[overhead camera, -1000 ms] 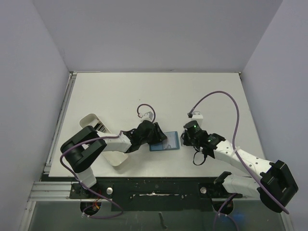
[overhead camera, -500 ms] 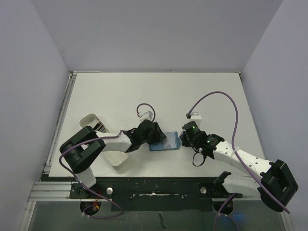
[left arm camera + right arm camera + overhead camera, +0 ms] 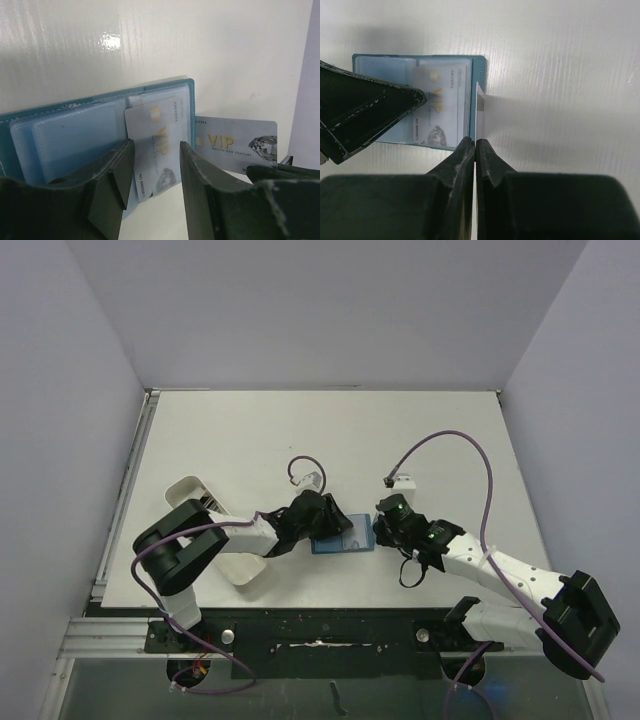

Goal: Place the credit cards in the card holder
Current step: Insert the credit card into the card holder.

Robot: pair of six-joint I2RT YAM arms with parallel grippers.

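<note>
The card holder (image 3: 350, 540) lies open on the table (image 3: 300, 430), near the middle of its near edge. One card (image 3: 162, 120) is partly tucked in a clear sleeve. Another card (image 3: 235, 145) stands on edge just right of the holder, pinched by the right gripper (image 3: 475, 142). The left gripper (image 3: 156, 147) sits over the holder, jaws apart, gripping nothing. The held card may snag the holder's edge and shove it, or nudge the tucked card out. There are at least three cards and one holder.

The teal card holder (image 3: 70, 135) lies open and flat on the white surface, clear pockets facing up. One VIP card (image 3: 157, 145) sits partway in a pocket, and another card (image 3: 235, 145) stands on edge just beside the holder.
</note>
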